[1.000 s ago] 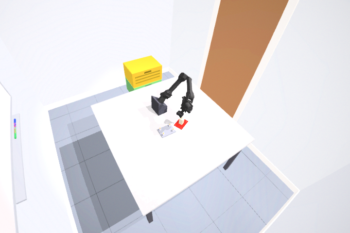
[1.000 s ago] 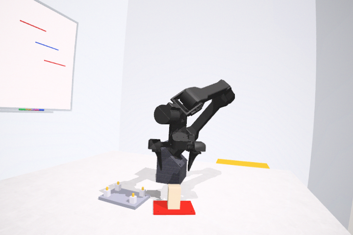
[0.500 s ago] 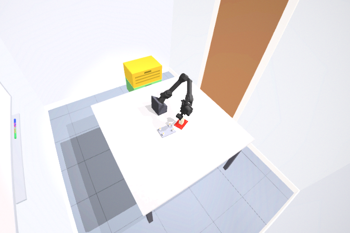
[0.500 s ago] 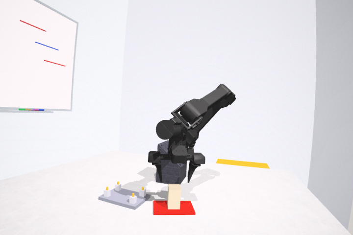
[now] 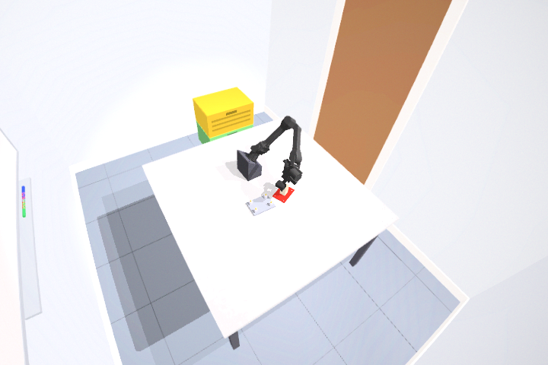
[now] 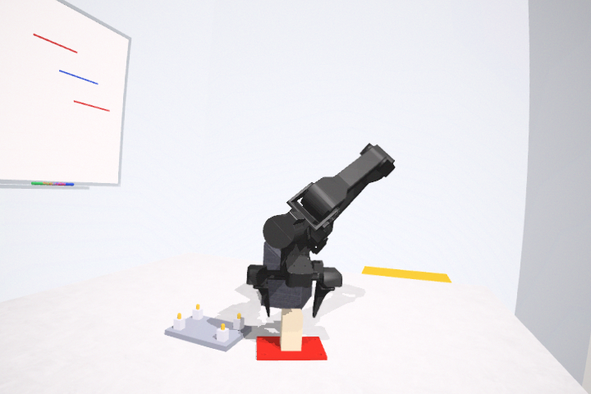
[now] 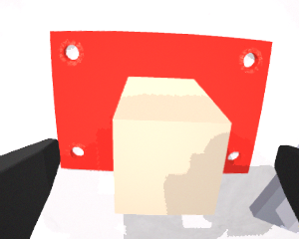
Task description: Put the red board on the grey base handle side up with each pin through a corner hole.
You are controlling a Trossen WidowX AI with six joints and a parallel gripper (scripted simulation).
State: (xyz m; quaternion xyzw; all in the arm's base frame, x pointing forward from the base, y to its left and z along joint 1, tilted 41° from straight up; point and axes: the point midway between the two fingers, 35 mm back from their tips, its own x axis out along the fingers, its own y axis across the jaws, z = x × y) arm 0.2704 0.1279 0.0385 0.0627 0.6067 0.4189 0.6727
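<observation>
Exterior view has the wide-open, empty gripper (image 5: 281, 189) (image 6: 290, 317) (image 7: 171, 154) above the red board (image 5: 277, 195) (image 6: 268, 348) (image 7: 154, 55), the grey base (image 5: 262, 207) (image 6: 199, 332) (image 7: 271, 201) toward nine o'clock; grabbing seems next, so lower, then squeeze the pale handle (image 5: 284, 191) (image 6: 291, 329) (image 7: 166, 159).

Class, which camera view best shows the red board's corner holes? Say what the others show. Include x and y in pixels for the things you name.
The wrist view: all four holes of the red board (image 5: 278, 195) (image 6: 268, 351) (image 7: 154, 55) appear there, large and distinct. The top view shows them only as tiny specks; the exterior view shows faint marks near the front corners, the rest unclear.
</observation>
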